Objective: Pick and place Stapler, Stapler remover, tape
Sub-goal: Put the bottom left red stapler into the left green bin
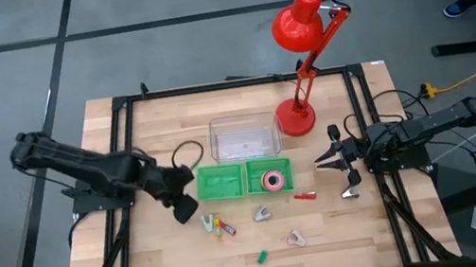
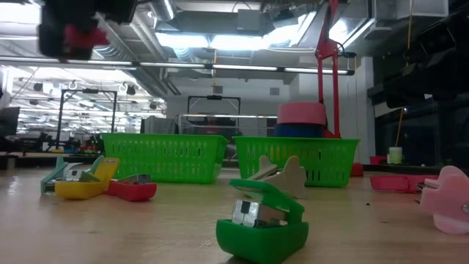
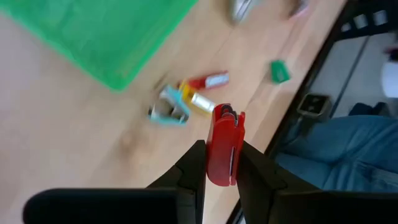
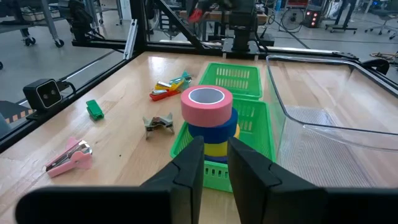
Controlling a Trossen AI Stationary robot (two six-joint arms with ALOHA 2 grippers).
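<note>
Over bench's left side, left gripper (image 3: 222, 167) clamped on red stapler (image 3: 224, 146) — carry level to left green basket (image 1: 220, 183), release low.

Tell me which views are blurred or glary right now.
Left wrist view: table items are smeared, though the red stapler between the jaws is fairly sharp. Low view: bright ceiling lights wash out the top; the green stapler up close is soft. High and right wrist views: evenly lit, the tape stack crisp.
</note>
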